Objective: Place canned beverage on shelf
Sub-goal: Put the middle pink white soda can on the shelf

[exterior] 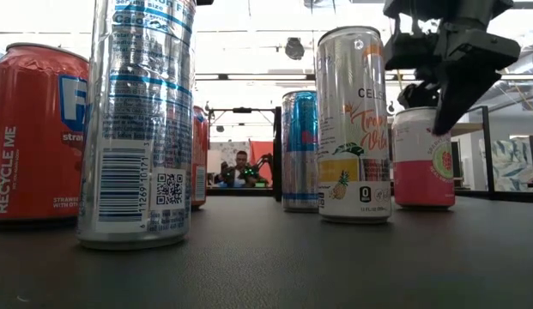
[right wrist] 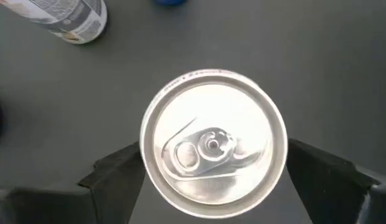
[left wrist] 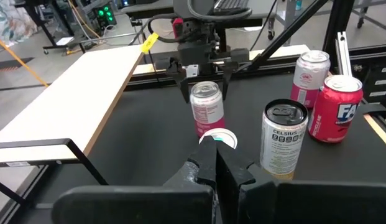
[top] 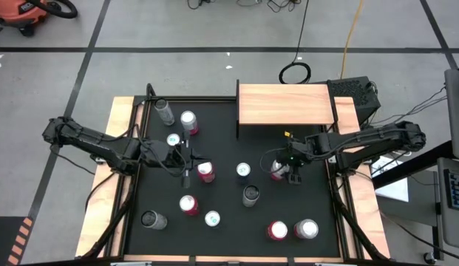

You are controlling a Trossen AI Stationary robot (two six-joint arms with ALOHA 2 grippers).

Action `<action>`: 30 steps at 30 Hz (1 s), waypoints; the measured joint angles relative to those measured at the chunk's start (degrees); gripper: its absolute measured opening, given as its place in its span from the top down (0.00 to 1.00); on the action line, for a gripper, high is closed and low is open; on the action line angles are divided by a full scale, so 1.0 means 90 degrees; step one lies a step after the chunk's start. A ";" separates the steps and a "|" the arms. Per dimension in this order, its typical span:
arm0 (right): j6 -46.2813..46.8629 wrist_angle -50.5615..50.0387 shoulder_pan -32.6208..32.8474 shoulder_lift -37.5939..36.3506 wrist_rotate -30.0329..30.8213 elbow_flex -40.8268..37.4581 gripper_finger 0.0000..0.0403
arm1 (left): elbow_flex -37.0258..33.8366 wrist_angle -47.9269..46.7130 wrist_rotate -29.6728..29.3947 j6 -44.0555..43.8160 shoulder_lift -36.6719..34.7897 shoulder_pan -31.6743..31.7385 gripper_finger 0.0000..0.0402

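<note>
A pink can (top: 276, 174) stands upright on the black table top, in front of the light-wood shelf (top: 286, 105) on its black frame. My right gripper (top: 289, 168) hangs over this can, open and pointing steeply down. Its two fingers (right wrist: 118, 177) stand on either side of the can's silver top (right wrist: 213, 144) without touching it. In the low view the right gripper (exterior: 445, 81) sits just above the pink can (exterior: 423, 163). My left gripper (top: 186, 157) waits shut and empty above the table's left half.
Several other cans stand about the table: a white-topped can (top: 243, 171) and a Celsius can (top: 250, 194) close on the pink can's left, and a red can (top: 278, 230) and a silver can (top: 306, 229) near the front edge. The shelf's board is bare.
</note>
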 joint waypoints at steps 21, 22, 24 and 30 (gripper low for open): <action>-0.0104 0.0293 0.0000 0.0000 -0.0119 -0.0104 0.12 | 0.0000 0.0004 0.0002 -0.0008 0.0000 0.0000 1.00; -0.0112 0.0325 0.0000 0.0000 -0.0119 -0.0104 0.12 | 0.0000 0.0005 0.0002 -0.0006 0.0000 0.0000 1.00; -0.0138 0.0408 0.0000 0.0000 -0.0118 -0.0104 0.12 | 0.0000 0.0005 0.0002 -0.0005 0.0000 0.0000 1.00; -0.0279 0.0490 0.0000 0.0042 -0.0119 -0.0104 0.13 | 0.0000 0.0002 0.0002 -0.0002 0.0000 0.0000 1.00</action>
